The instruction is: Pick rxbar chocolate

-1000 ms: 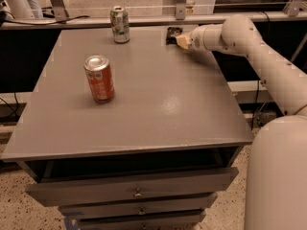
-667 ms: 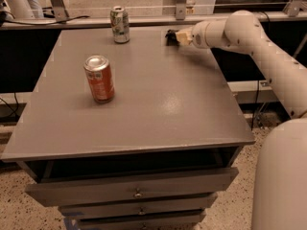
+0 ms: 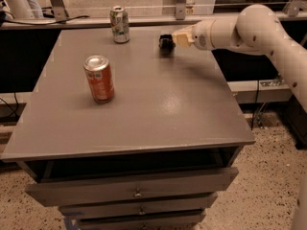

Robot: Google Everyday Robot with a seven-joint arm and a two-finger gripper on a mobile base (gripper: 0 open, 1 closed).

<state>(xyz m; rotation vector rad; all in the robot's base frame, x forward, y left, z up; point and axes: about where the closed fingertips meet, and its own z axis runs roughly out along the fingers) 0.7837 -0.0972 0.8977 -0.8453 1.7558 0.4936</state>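
Note:
My gripper [image 3: 166,41] is at the far right part of the grey table [image 3: 158,104], low over its top, at the end of the white arm that reaches in from the right. A small dark shape sits at the gripper's tip. I cannot tell whether that shape is the rxbar chocolate or part of the gripper itself. No black wrapper lies apart on the table.
A red can [image 3: 100,78] stands upright left of the table's middle. A green-white can [image 3: 120,24] stands upright at the far edge, left of the gripper. A rail runs behind the table. Drawers are below the front edge.
The gripper has moved left along the far part of the table, closer to the green-white can. Both cans stand where they were.

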